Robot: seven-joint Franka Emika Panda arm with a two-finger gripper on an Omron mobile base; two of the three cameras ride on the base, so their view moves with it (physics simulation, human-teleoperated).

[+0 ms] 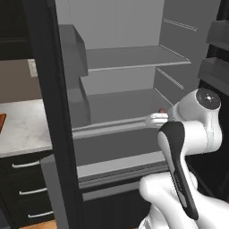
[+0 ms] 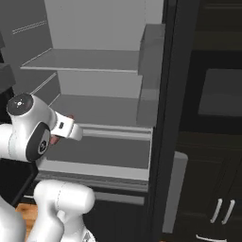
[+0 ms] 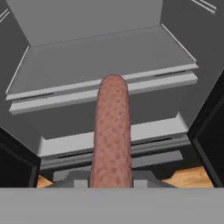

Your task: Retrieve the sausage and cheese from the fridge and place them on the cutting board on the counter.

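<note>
The sausage (image 3: 113, 131), a reddish-brown speckled stick, rises from between my gripper (image 3: 112, 180) and points into the open fridge (image 1: 129, 58). The gripper is shut on the sausage, in front of the middle shelf. In the base views only small red bits of the sausage (image 2: 70, 116) show behind the white hand. A sliver of the orange cutting board (image 1: 2, 123) lies at the far left on the marble counter (image 1: 22, 127). The cheese is out of view.
The fridge's left door (image 1: 49, 112) stands open between the arm and the counter, and its right door (image 2: 172, 94) is open on the other side. The pale grey shelves (image 3: 105, 57) are bare. Dark drawers (image 1: 27, 179) sit under the counter. Wooden floor (image 3: 192, 177) shows below.
</note>
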